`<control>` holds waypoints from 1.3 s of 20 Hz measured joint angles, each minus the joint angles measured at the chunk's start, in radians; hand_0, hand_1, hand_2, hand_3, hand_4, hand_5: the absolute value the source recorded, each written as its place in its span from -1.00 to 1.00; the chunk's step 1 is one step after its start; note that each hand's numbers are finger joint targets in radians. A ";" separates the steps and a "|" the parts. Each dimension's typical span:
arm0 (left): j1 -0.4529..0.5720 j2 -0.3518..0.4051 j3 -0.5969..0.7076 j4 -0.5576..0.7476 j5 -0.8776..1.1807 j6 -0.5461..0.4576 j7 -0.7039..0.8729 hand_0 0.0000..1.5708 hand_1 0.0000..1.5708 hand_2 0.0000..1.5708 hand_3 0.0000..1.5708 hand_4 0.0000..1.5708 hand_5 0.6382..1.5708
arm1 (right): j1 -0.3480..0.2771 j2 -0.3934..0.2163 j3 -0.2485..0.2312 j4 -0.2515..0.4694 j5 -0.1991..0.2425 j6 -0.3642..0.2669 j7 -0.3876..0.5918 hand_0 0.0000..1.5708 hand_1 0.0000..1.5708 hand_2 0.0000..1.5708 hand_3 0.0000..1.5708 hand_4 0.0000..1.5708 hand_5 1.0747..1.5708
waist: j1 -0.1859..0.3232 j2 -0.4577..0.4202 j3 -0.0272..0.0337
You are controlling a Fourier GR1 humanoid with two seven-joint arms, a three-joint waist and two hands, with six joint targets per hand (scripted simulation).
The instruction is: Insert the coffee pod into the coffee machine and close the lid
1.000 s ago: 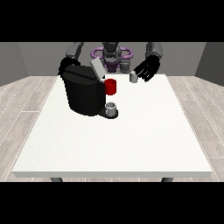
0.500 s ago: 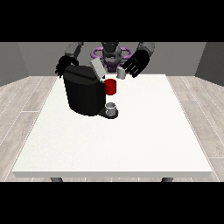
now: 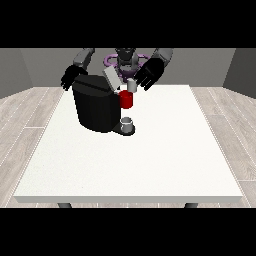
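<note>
Hand at the view's right (image 3: 149, 74): grasps the grey coffee pod (image 3: 132, 85), just above the machine's red holder (image 3: 127, 99)
Step well done: I judge the pod should come straight over the holder and go in upright
Lid (image 3: 112, 78): raised, tilted
Hand at the view's left (image 3: 71, 78): behind the coffee machine (image 3: 97, 106); fingers, cannot tell
Cup (image 3: 127, 123): under the holder

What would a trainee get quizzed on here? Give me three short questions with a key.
1. True or false: the coffee machine has its lid shut.
2. Which hand is nearest the coffee pod: A, the hand at the view's right; B, the hand at the view's left?
3. What stands on the machine's base at its front?

Key: 1 false, the lid is raised. 2 A. 3 a small grey cup.
</note>
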 measured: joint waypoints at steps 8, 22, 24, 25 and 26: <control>-0.017 -0.013 -0.002 0.015 -0.016 -0.002 0.009 0.61 0.61 0.66 0.55 -0.35 1.00 | -0.021 -0.015 -0.020 -0.013 -0.012 -0.003 0.030 -1.00 -1.00 -1.00 -1.00 -0.33 1.00 | -0.007 0.019 -0.0001; -0.019 -0.045 -0.007 0.018 -0.039 0.012 -0.005 0.48 0.48 0.58 0.51 -0.36 1.00 | -0.009 -0.012 -0.033 -0.015 -0.028 -0.003 -0.001 -1.00 -1.00 -1.00 -1.00 -0.44 1.00 | -0.002 0.036 0.0004; -0.027 -0.048 -0.007 0.021 -0.042 0.005 0.007 0.51 0.51 0.59 0.51 -0.38 1.00 | -0.013 -0.013 -0.034 -0.012 -0.030 -0.002 0.004 -1.00 -1.00 -1.00 -1.00 -0.42 1.00 | 0.002 0.030 0.0003; -0.023 -0.047 -0.007 0.022 -0.043 0.002 0.001 0.51 0.51 0.59 0.51 -0.37 1.00 | -0.006 -0.013 -0.035 -0.012 -0.029 -0.004 -0.001 -1.00 -1.00 -1.00 -1.00 -0.43 1.00 | 0.003 0.030 0.0002; -0.019 -0.055 -0.010 0.020 -0.046 0.004 0.004 0.54 0.54 0.61 0.52 -0.37 1.00 | -0.005 -0.016 -0.041 -0.005 -0.033 -0.004 0.001 -1.00 -1.00 -1.00 -1.00 -0.45 1.00 | 0.009 0.025 0.0002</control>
